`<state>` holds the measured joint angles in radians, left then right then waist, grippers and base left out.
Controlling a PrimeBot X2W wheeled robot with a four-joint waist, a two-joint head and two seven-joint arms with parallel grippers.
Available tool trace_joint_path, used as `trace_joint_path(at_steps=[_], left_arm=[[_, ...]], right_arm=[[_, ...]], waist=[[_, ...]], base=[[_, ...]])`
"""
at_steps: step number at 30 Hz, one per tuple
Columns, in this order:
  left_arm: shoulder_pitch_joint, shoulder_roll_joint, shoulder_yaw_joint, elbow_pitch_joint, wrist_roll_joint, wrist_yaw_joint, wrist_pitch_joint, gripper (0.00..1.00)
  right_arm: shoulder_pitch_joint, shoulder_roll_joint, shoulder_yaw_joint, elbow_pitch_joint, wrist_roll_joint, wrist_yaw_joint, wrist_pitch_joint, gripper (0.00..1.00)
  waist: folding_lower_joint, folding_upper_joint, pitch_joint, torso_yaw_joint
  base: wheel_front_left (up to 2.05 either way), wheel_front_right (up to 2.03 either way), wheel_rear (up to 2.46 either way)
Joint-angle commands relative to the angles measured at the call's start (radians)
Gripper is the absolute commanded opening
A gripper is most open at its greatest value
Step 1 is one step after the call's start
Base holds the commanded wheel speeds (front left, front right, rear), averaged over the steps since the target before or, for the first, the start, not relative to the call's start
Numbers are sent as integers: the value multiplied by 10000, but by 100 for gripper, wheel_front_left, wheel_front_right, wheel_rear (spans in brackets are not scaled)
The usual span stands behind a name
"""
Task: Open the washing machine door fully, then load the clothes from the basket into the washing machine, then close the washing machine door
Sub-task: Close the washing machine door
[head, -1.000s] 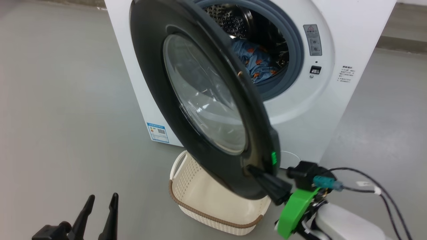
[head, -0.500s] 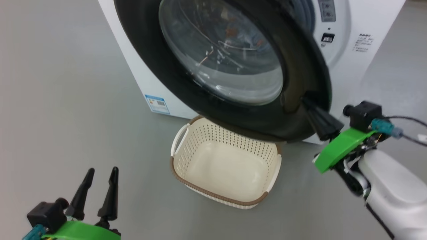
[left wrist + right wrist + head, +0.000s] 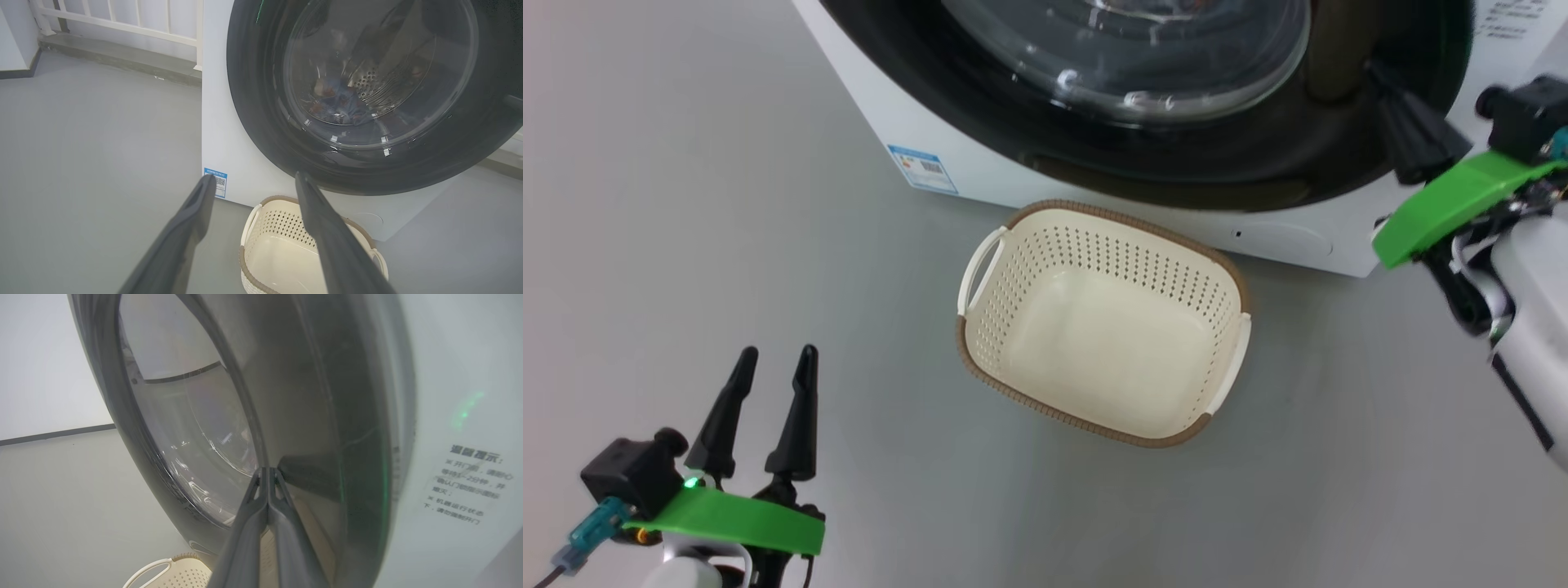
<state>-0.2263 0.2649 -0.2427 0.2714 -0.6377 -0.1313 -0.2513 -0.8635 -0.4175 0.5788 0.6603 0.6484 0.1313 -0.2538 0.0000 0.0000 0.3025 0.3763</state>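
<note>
The door [image 3: 1176,151] has swung in toward the washing machine [image 3: 915,122] since a second ago. It now lies nearly flat on the front, and I can't tell if it has clicked shut. My right gripper [image 3: 1379,72] has its fingers pressed together with nothing between them, tips on the door's black rim. My left gripper [image 3: 777,353] is held well above the floor [image 3: 686,245], fingers spread wide and empty. The basket [image 3: 1111,253] sits empty on the floor just in front of the machine. The clothes [image 3: 339,108] show through the door glass.
</note>
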Motion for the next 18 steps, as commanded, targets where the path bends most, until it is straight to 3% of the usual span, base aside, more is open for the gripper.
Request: trace_joint_path(at_steps=[1,12,18], left_arm=[[-386,281,341,-248,-61,6,-105,100],[-607,204,374,-197,-87,6,-105,100],[-576,182,388,-120,-69,6,-105,100]], right_arm=[[-405,-141,12,-63,-138,-6,-79,0],[-1845,2,-638,1225,-727,-6,-80,0],[-1744,331,-763,1538,-910,-6,-80,0]], waist=[[0,0,463,238],[0,0,736,333],[0,0,460,243]], base=[[0,0,0],[0,0,0],[0,0,0]])
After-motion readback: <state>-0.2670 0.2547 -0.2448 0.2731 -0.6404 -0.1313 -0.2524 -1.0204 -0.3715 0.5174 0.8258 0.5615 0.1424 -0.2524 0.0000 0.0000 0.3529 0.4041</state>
